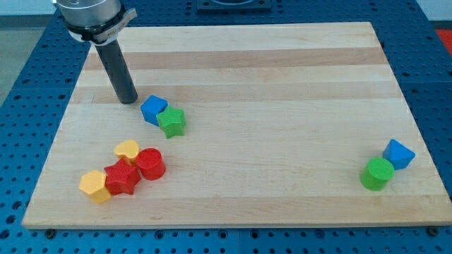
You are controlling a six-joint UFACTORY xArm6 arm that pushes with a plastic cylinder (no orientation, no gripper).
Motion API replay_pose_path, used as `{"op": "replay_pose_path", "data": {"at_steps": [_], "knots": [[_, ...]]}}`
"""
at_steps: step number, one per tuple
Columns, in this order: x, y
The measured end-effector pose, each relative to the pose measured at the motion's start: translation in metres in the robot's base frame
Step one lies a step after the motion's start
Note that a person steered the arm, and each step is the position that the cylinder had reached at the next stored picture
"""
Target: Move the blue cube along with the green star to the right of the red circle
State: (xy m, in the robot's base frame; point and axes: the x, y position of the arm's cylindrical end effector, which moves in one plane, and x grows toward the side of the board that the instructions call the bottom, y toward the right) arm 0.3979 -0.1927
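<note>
The blue cube (152,109) sits left of the board's middle, touching the green star (171,122) at its lower right. The red circle (150,164) is a short cylinder lower down at the view's left. My tip (128,101) rests on the board just to the left of the blue cube, with a small gap between them. The dark rod rises from it to the arm at the view's top left.
A yellow heart (128,149), a red star (121,178) and a yellow hexagon block (94,186) cluster against the red circle's left. A green cylinder (377,173) and a blue block (399,154) sit near the wooden board's (282,70) right edge.
</note>
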Motion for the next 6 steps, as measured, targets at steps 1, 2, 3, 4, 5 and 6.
{"op": "replay_pose_path", "data": {"at_steps": [1,2,3,4,5,6], "knots": [[0.005,0.013],[0.025,0.046],[0.053,0.083],[0.085,0.118],[0.114,0.148],[0.12,0.154]]}}
